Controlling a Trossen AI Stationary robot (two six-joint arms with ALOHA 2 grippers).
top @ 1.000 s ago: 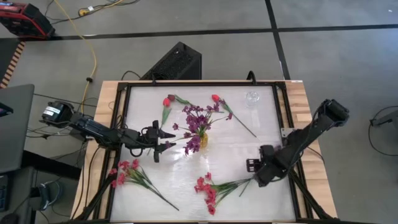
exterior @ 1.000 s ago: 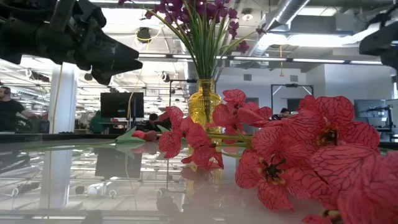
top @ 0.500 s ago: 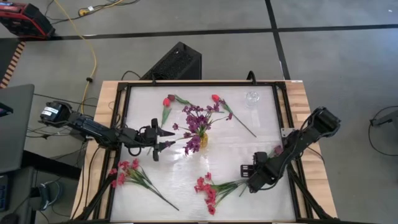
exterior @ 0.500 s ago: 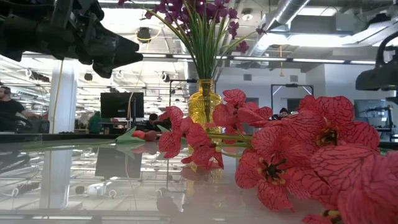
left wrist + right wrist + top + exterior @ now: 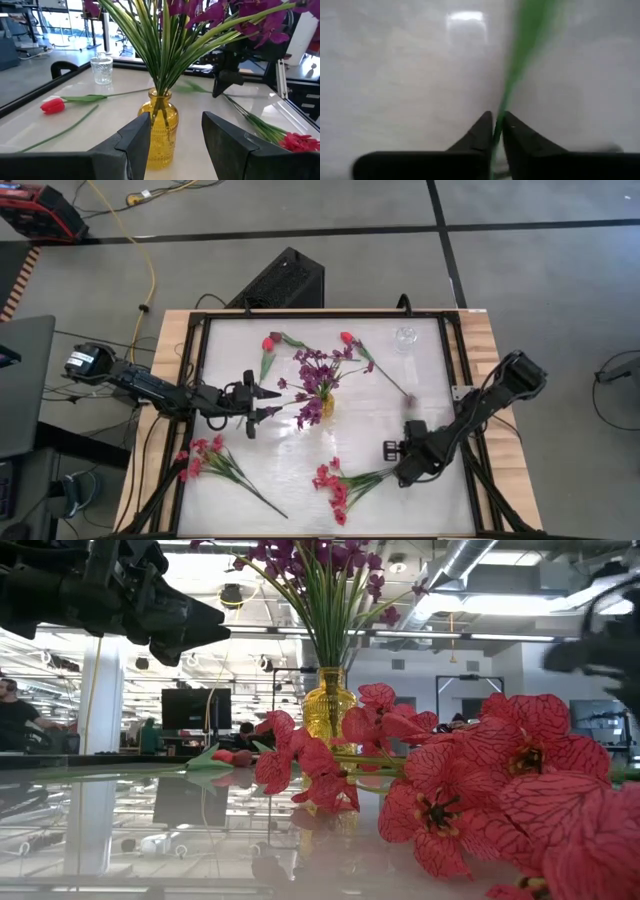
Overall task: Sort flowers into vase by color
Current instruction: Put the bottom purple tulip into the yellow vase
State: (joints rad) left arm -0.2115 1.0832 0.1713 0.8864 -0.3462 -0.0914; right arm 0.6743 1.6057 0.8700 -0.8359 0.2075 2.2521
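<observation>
A yellow vase point(image 5: 326, 404) with purple flowers point(image 5: 318, 370) stands mid-table. My left gripper point(image 5: 270, 403) hovers level and open just left of it, its fingers point(image 5: 131, 145) framing the vase point(image 5: 160, 127) without touching. A red-pink flower sprig point(image 5: 338, 486) lies flat near the table's front edge. My right gripper point(image 5: 401, 471) is shut on a dark red tulip's green stem point(image 5: 512, 85). The sprig's blooms point(image 5: 500, 790) fill the low view's right side. My right gripper pinches the tulip's thin green stem point(image 5: 496, 131) between its two fingertips. The fingers come from above, pointing steeply down. The sprig lies on the table, its blooms point(image 5: 332, 488) toward the table's left.
Two red tulips point(image 5: 268, 343) point(image 5: 347, 338) lie at the back, the right one's stem slanting toward the middle right. Another red-pink sprig point(image 5: 205, 456) lies front left. A clear glass vase point(image 5: 405, 338) stands at the back right.
My right gripper has come down and moved toward the table's left, onto the stem of a dark red tulip. The front red-pink sprig lies where it was.
</observation>
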